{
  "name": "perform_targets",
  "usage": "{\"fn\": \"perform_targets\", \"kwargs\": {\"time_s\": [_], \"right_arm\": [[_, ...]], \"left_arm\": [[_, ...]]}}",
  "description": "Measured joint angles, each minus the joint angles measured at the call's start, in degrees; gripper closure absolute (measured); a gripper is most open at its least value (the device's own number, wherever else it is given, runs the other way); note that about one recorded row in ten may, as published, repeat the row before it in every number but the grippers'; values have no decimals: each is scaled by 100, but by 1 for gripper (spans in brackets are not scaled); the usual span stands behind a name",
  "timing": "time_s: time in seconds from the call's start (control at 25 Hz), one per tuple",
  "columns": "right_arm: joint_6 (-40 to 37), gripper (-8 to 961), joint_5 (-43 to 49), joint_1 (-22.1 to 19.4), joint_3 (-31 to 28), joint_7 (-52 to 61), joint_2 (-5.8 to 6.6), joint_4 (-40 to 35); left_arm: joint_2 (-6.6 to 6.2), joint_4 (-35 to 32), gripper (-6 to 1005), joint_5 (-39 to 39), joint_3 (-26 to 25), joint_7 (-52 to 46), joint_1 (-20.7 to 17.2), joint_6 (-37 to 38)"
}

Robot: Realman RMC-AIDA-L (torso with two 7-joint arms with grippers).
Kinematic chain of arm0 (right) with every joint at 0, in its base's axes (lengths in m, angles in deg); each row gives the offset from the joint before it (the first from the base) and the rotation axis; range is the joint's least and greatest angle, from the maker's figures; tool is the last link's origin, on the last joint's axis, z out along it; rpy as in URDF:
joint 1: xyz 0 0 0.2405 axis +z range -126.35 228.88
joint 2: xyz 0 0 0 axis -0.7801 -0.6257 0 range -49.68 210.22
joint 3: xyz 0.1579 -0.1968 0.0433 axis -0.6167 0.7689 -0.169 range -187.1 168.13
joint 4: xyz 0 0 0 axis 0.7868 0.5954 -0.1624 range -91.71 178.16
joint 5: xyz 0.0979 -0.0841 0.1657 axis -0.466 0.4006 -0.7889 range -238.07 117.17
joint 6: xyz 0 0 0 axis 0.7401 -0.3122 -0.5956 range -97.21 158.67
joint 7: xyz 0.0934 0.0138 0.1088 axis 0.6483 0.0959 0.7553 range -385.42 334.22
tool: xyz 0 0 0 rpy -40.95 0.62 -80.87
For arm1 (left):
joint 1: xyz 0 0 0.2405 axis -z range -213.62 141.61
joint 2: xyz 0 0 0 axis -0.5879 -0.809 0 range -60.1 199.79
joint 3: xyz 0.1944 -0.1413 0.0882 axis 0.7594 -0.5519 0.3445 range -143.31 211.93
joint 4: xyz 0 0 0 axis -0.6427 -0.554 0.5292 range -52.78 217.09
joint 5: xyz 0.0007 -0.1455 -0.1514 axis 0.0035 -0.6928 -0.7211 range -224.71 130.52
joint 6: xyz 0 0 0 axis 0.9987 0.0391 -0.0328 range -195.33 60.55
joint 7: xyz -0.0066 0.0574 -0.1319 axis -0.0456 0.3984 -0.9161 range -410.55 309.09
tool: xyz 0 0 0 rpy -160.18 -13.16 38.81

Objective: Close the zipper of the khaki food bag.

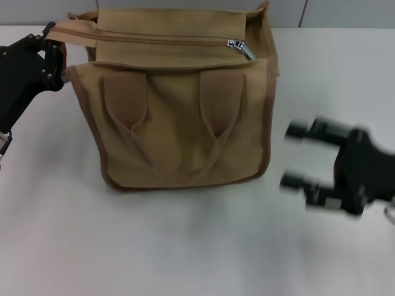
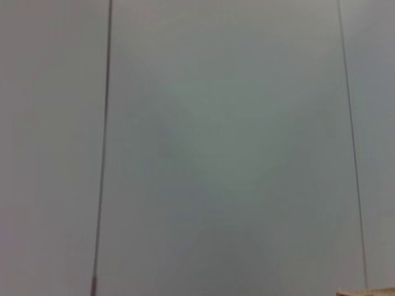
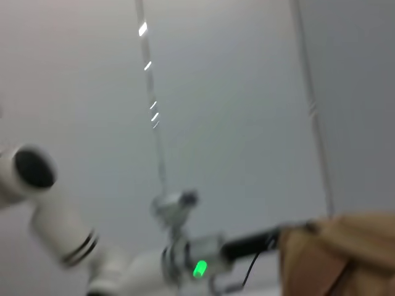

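khaki food bag [image 1: 185,117] upright mid-table, contents hidden. zipper [image 1: 160,39] across top, silver pull [image 1: 241,48] at right end. left gripper [image 1: 52,58] clamped on bag's left corner, bracing. right gripper [image 1: 296,154] beside bag, fingers spread wide, empty. judged step: retreat; next, release left gripper.
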Motion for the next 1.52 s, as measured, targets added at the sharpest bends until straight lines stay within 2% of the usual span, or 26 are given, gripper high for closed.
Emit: {"fn": "perform_targets", "kwargs": {"time_s": [0.12,0.28,0.32,0.36,0.4,0.44,0.52,0.56,0.6,0.64,0.76,0.8,0.88,0.92,0.96,1.0,1.12,1.28,1.4,1.52], "right_arm": [[95,220,552,42,-1,-19,0,29],[320,209,813,68,9,-2,-27,38],[375,206,819,72,21,-3,-34,39],[462,203,827,93,35,-3,-38,40],[462,203,827,93,35,-3,-38,40],[499,203,835,109,40,-3,-41,43],[563,203,878,132,44,-1,-43,54],[612,203,917,167,46,3,-43,65],[641,203,942,188,46,5,-46,70],[641,203,942,188,46,5,-46,70],[704,203,1063,254,49,19,-52,92],[726,203,1107,285,49,26,-54,110],[804,203,1192,362,49,31,-59,177],[853,203,1243,407,49,31,-63,218],[895,204,1293,446,49,30,-68,260],[958,204,1366,503,49,29,-84,325],[1151,204,1536,637,51,-10,-138,451],[1308,204,1604,825,64,-131,-167,750],[1390,204,1612,932,72,-266,-177,980],[1464,204,1618,975,76,-392,-191,1102]], "left_arm": [[-10,-253,964,132,183,-557,-75,-41],[-53,-942,906,214,749,-1754,-306,-140],[-110,-1228,887,265,1003,-2220,-410,-131],[-259,-1728,868,412,1432,-3035,-601,-61],[-259,-1728,848,412,1432,-3035,-601,-61],[-323,-1883,829,495,1537,-3338,-656,5],[-494,-2155,790,698,1657,-3935,-764,229],[-667,-2232,771,841,1645,-4326,-845,582],[-667,-2232,732,841,1645,-4326,-845,582],[-753,-2219,693,855,1631,-4439,-883,827],[-859,-2199,576,971,1663,-4547,-946,1445],[-863,-2204,537,1148,1686,-4507,-951,1753],[-820,-2212,304,1594,1697,-4324,-909,2174],[-820,-2212,279,1594,1697,-4324,-909,2174],[-769,-2204,254,1883,1707,-4177,-858,2342],[-649,-2167,228,2290,1811,-3941,-769,2463],[-500,-2074,153,2655,2051,-3706,-634,2437],[-297,-1773,153,3079,2259,-3274,-375,2055],[-193,-1651,154,3273,2265,-3080,-288,1736],[-159,-1636,154,3338,2266,-3054,-273,1659]]}}
